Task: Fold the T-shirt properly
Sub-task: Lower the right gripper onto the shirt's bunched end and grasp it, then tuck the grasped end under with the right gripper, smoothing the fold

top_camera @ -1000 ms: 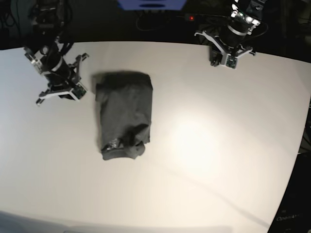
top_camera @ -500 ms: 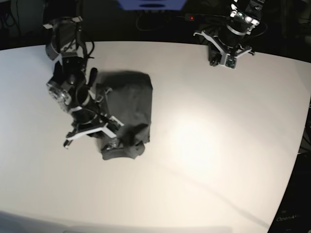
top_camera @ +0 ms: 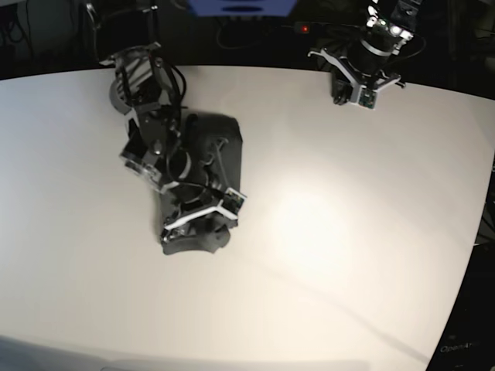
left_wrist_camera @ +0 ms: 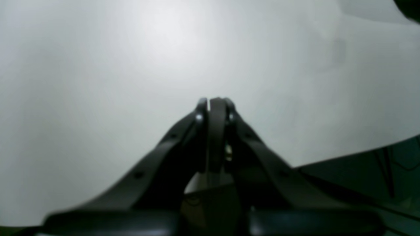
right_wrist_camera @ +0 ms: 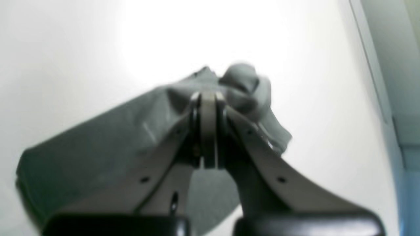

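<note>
Table: a broad white table [top_camera: 348, 255] fills most of the base view, its far edge curving across the top.
Light: a bright glare patch sits right of centre.
Background: dark beyond the far edge, with black cables [top_camera: 255, 35], a small red light [top_camera: 306, 29] and a blue object [top_camera: 241, 7] at top centre.

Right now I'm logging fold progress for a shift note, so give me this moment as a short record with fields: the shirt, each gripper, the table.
shirt: dark grey T-shirt, folded into a narrow bundle, near end bunched and wrinkled
right gripper: right gripper shut, over the bunched end of the shirt; contact with the cloth cannot be told
left gripper: left gripper shut, over bare table at the far edge, away from the shirt
table: white table, bright glare patch beside the shirt
</note>
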